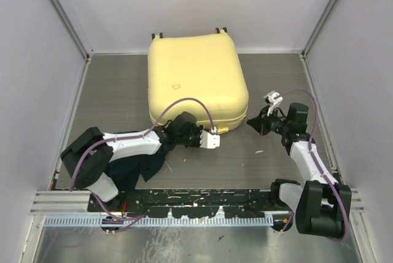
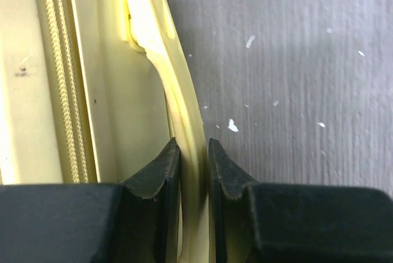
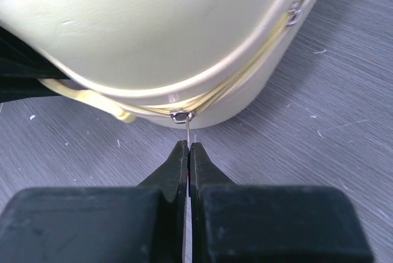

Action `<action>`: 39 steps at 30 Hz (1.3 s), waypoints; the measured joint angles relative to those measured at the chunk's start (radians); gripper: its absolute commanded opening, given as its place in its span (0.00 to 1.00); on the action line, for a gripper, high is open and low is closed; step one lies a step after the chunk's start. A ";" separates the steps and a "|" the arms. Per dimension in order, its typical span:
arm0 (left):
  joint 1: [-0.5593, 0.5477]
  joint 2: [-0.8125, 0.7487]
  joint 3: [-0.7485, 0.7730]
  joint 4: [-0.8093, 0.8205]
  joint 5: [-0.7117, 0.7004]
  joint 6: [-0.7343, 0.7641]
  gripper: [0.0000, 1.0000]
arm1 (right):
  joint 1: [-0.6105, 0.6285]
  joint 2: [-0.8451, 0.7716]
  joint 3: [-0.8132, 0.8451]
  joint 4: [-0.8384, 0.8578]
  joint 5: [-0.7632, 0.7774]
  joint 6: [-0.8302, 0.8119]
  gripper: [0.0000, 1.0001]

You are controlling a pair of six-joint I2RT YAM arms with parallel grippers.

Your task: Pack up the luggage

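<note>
The luggage [image 1: 196, 78] lies closed and flat at the back middle of the table, a pale-yellow hard shell. My left gripper [image 1: 212, 141] is at its near edge. In the left wrist view the jaws [image 2: 194, 146] press on both sides of the thin yellow handle [image 2: 178, 91], beside the zipper track [image 2: 55, 60]. My right gripper [image 1: 250, 123] is at the near right corner of the luggage [image 3: 153, 23]. There it [image 3: 188, 147] is shut on the thin metal zipper pull [image 3: 188, 129], which hangs from the slider [image 3: 182, 115].
A dark cloth [image 1: 138, 168] lies crumpled on the table under my left arm. Grey walls with metal rails close the table on the left, right and back. A black rail [image 1: 196, 198] runs along the near edge between the arm bases.
</note>
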 measured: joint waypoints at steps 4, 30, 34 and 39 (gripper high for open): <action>0.006 -0.058 -0.063 0.001 0.049 0.089 0.00 | -0.062 0.074 0.050 -0.050 -0.082 -0.057 0.01; -0.024 -0.177 0.122 -0.351 0.126 0.009 0.86 | -0.021 0.329 0.217 0.141 -0.005 0.137 0.63; -0.053 -0.227 0.267 -0.383 0.122 -0.110 0.91 | -0.032 0.263 0.217 0.126 0.036 0.126 0.86; 0.021 -0.262 0.403 -0.418 0.128 -0.274 0.95 | -0.039 0.215 0.246 0.055 0.084 0.114 0.91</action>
